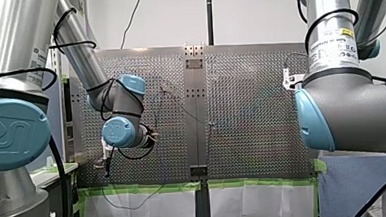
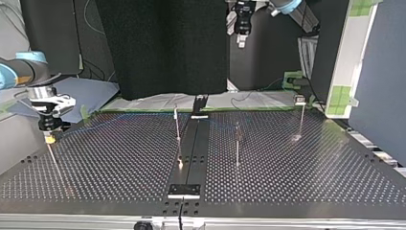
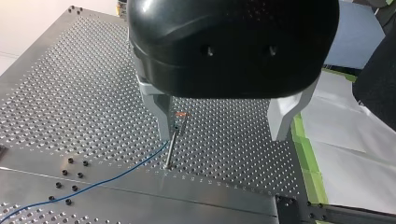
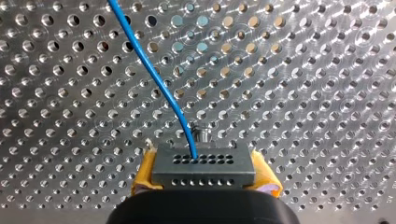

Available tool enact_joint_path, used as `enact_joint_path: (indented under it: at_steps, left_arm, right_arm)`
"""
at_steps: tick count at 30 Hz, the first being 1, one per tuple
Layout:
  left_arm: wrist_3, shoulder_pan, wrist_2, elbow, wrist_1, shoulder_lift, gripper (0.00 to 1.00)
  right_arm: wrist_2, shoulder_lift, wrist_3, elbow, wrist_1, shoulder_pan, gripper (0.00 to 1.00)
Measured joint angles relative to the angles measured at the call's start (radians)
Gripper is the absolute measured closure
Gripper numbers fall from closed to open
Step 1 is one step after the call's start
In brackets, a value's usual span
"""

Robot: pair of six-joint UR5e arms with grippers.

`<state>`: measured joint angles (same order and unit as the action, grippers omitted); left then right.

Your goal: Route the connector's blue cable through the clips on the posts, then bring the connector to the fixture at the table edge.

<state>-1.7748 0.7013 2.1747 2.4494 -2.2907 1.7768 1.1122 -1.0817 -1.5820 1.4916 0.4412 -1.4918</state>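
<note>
1. Pinching the connector (image 4: 203, 161) between its yellow pads (image 4: 144, 175), my right hand (image 4: 203, 173) already has the task's thing in its hold.
2. The blue cable (image 4: 159, 79) leaves the connector's holed face and runs ahead of that hand, away over the tabletop (image 4: 303, 70). The connector's long axis lies roughly across the hand's own reach.
3. The top of a post (image 4: 203, 134) shows just beyond the connector; I cannot tell whether they touch. In the top view my right hand (image 2: 48, 125) stands directly above this thin post (image 2: 52, 155) at that view's left.
4. My left hand (image 3: 224, 123) is spread and holds nothing. A second post (image 3: 171, 149) rises close beside one of its pale fingers (image 3: 163, 116), and the cable reaches that post from across the tabletop.
5. As I judge it, my right arm is the nearer one and the coming move is its to make. That move turns on the cable trailing ahead of the hand towards the posts.
6. Whether the cable sits in any clip cannot be made out.
</note>
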Motion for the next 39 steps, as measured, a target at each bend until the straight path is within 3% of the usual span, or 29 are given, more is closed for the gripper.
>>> enact_joint_path:
  at_steps: [6, 7, 17, 19, 20, 22, 23, 25, 26, 28, 35, 37, 39]
  left_arm:
    - [0.000, 0.000, 0.000, 0.000, 0.000, 0.000, 0.00]
    - [0.000, 0.000, 0.001, 0.000, 0.000, 0.000, 0.00]
    - [0.000, -0.001, 0.000, 0.000, 0.000, 0.000, 0.00]
    - [0.000, -0.001, 0.000, 0.000, 0.000, 0.000, 0.00]
    - [0.000, -0.001, 0.000, 0.000, 0.000, 0.000, 0.00]
    - [0.000, -0.001, 0.000, 0.000, 0.000, 0.000, 0.00]
    - [0.000, -0.001, 0.000, 0.000, 0.000, 0.000, 0.00]
    - [0.000, -0.001, 0.001, 0.000, 0.000, 0.000, 0.00]
    - [0.000, -0.001, 0.001, 0.000, 0.000, 0.000, 0.00]
    - [0.000, -0.001, 0.001, 0.000, 0.000, 0.000, 0.00]
    - [0.000, -0.001, 0.003, 0.000, 0.000, 0.000, 0.00]
    - [0.000, -0.001, 0.003, 0.000, 0.000, 0.000, 0.00]
    - [0.000, -0.001, 0.003, 0.000, 0.000, 0.000, 0.00]
  right_arm:
    - [0.005, -0.001, -0.001, -0.001, 0.000, 0.000, 1.00]
    - [0.006, -0.001, -0.001, -0.001, 0.000, 0.000, 0.94]
    - [0.011, -0.001, 0.000, -0.001, -0.002, 0.000, 0.90]
    - [-0.021, -0.001, -0.003, -0.004, -0.013, 0.001, 0.80]
    - [-0.033, -0.001, -0.004, -0.005, -0.017, 0.001, 0.80]
    - [-0.035, -0.001, -0.004, -0.005, -0.018, 0.000, 0.63]
    - [-0.035, -0.001, -0.004, -0.005, -0.018, 0.000, 0.63]
    - [-0.035, -0.001, -0.004, -0.004, -0.018, 0.000, 0.49]
    - [-0.035, -0.001, -0.004, -0.004, -0.018, 0.000, 0.49]
    - [-0.035, -0.001, -0.004, -0.004, -0.018, 0.000, 0.40]
    - [-0.035, -0.001, -0.004, -0.004, -0.018, 0.000, 0.37]
    - [-0.035, -0.001, -0.004, -0.004, -0.018, 0.000, 0.25]
    - [-0.035, -0.001, -0.004, -0.004, -0.018, 0.000, 0.22]
